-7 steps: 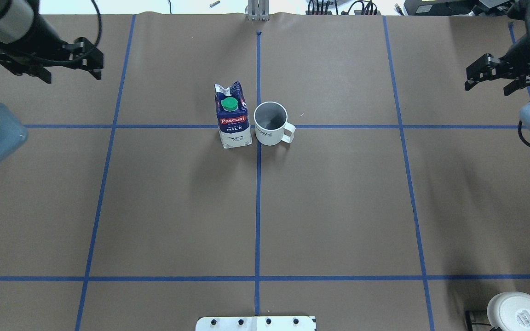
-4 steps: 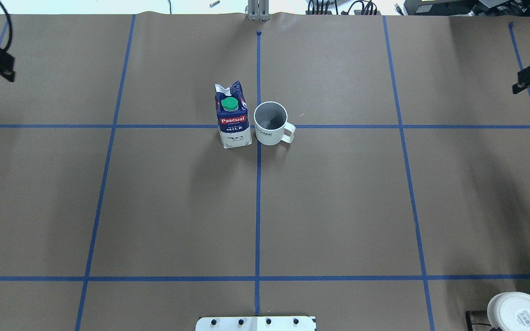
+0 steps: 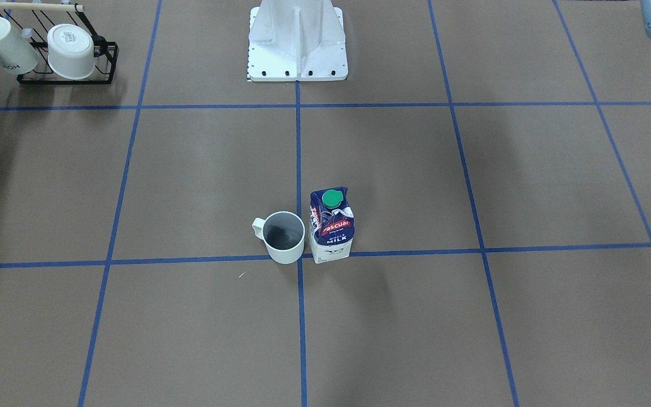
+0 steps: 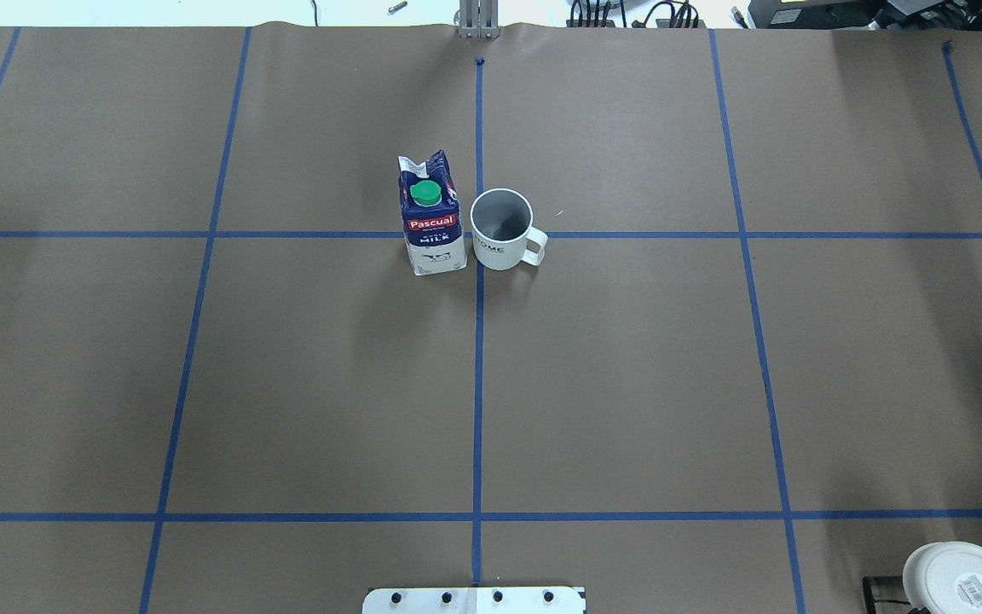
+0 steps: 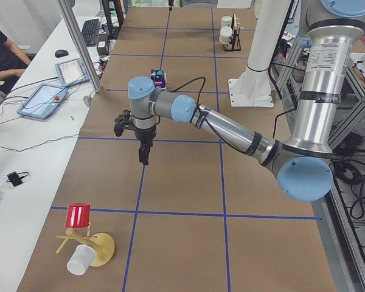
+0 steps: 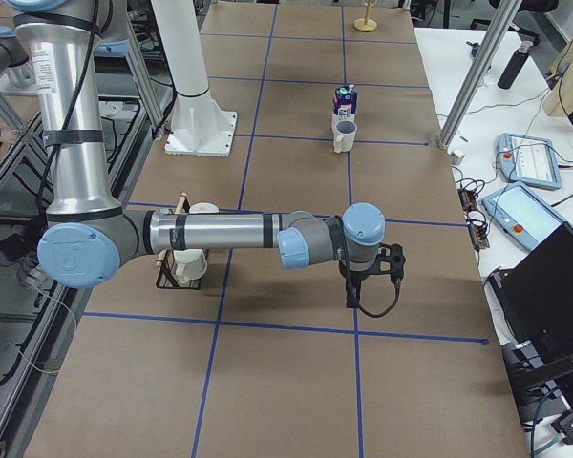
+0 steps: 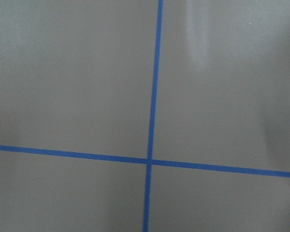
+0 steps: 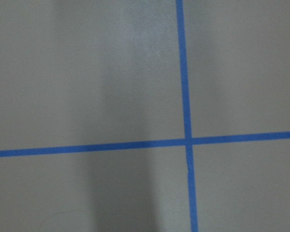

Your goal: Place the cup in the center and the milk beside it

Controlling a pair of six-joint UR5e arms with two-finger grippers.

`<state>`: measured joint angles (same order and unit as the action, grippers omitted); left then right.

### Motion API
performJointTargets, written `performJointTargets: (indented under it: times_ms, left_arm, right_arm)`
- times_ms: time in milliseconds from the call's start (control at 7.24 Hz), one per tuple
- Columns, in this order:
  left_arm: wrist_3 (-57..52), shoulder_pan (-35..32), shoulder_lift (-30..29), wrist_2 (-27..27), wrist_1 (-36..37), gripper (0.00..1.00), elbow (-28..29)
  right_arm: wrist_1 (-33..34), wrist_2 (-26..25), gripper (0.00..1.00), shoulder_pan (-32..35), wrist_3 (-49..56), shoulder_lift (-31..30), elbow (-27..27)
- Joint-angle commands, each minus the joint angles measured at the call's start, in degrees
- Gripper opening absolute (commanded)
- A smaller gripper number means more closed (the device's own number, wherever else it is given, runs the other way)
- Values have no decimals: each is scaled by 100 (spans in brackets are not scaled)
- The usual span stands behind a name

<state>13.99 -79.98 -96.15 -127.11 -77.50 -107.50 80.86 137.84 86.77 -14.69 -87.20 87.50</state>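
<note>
**Overhead exterior view caught neither arm, only the cup [image 4: 501, 228] and milk carton [image 4: 432, 217] at mid-table [image 4: 627, 384]**

From overhead, the cup stood upright just right of the centre blue tape line [image 4: 478, 384], with its handle turned right. The milk carton stood upright just beside it, across that line. Both sat on a crosswise tape line, with what looked like a sliver of table between them.

The left gripper [image 5: 143, 155] showed whole only in the exterior left view, hanging fingers-down over the table near that end. The front-facing view cut it to a black scrap at its right edge, so I could not tell its jaw width. The right gripper [image 6: 353, 298] appeared whole only in the exterior right view, also pointing down, and its opening could not be told either. Both wrist-mounted views held only brown table and a tape crossing.

In the exterior left view the carton hid the cup. The exterior right view showed the cup in front of the carton.

A black rack [image 3: 68, 79] of white cups [image 3: 71, 52] stood at the table corner on the robot's right, cut off at the overhead view's bottom right. A red cup [image 5: 78, 215] sat on a wooden stand [image 5: 100, 249] at the left end. The pair stood well apart from every table edge, from the rack and from both grippers.
</note>
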Motion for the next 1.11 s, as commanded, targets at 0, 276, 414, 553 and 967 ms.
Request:
performJointTargets:
  times_ms: [0, 276, 414, 553, 967]
  left_arm:
    - [-72, -480, 325, -33, -289, 99, 525]
    - [-1103, -921, 378, -399, -240, 99, 764]
    - [-1335, -1001, 387, -698, -248, 99, 1018]
    - [-1468, -1011, 456, -710, -405, 99, 1281]
    - [-1487, -1002, 457, -736, -862, 99, 1688]
  right_arm:
    - [264, 24, 100, 252, 133, -218, 48]
    - [1093, -63, 100, 271, 133, -184, 476]
    - [1386, -73, 100, 262, 133, -166, 679]
    - [1406, -81, 100, 262, 115, -192, 698]
    - [1389, -125, 100, 262, 106, -210, 629]
